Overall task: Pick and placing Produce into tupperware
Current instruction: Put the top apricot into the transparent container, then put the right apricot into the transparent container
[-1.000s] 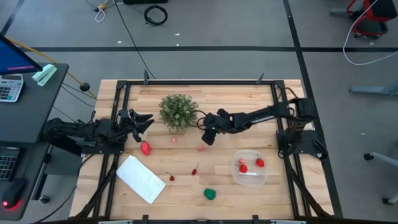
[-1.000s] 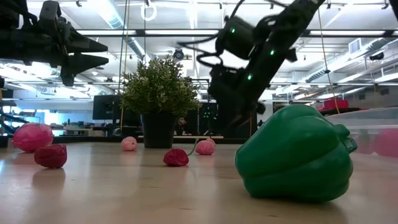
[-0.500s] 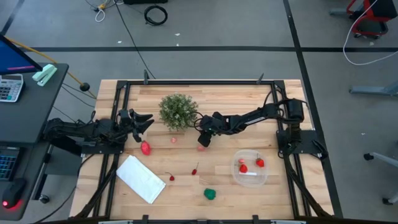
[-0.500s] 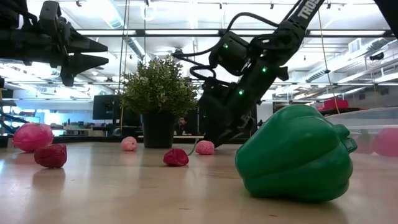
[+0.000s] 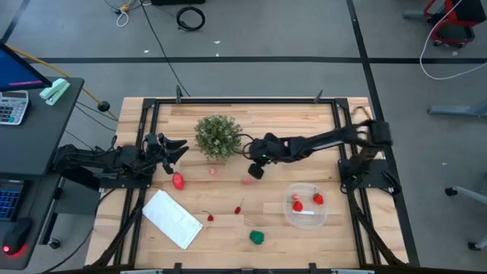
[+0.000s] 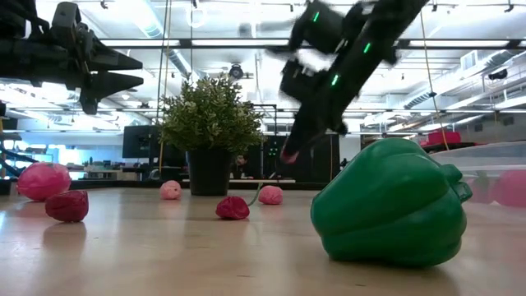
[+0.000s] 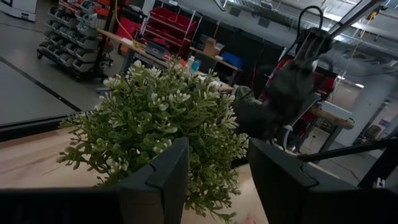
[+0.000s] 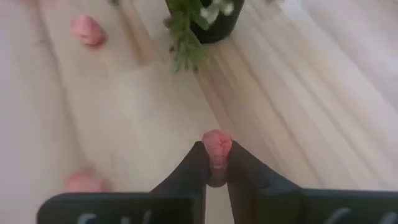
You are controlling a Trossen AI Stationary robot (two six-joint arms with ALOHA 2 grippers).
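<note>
My right gripper (image 5: 256, 172) hangs above the table just right of the bushy plant (image 5: 218, 135), shut on a small pink produce piece (image 8: 216, 142). Two more pink pieces (image 5: 247, 181) (image 5: 213, 171) rest on the wood nearby. A bigger red piece (image 5: 178, 181), two small red pieces (image 5: 239, 209) (image 5: 210, 218) and the green pepper (image 5: 258, 237) also rest on the table. The clear round tupperware (image 5: 306, 215) at the right holds two red pieces (image 5: 297, 204). My left gripper (image 5: 181, 147) is open and empty, left of the plant. My right gripper pinches the small pink piece (image 8: 217, 138) between its two fingertips (image 8: 198, 155), at their free ends. The fingers slant down from the table's right side. The piece is lifted clear of the table, as the low view shows (image 6: 289, 154).
A flat white rectangle (image 5: 172, 218) lies at the near left. The potted plant (image 6: 209, 123) stands at the far middle between the two grippers. A black frame (image 5: 243, 100) runs around the table. A desk with a keyboard (image 5: 11, 106) stands off to the left.
My right gripper went down and toward the table's left, to the wood beside the plant. It has since come up and back toward the right, and a small pink piece now shows between its fingertips, clear of the table.
</note>
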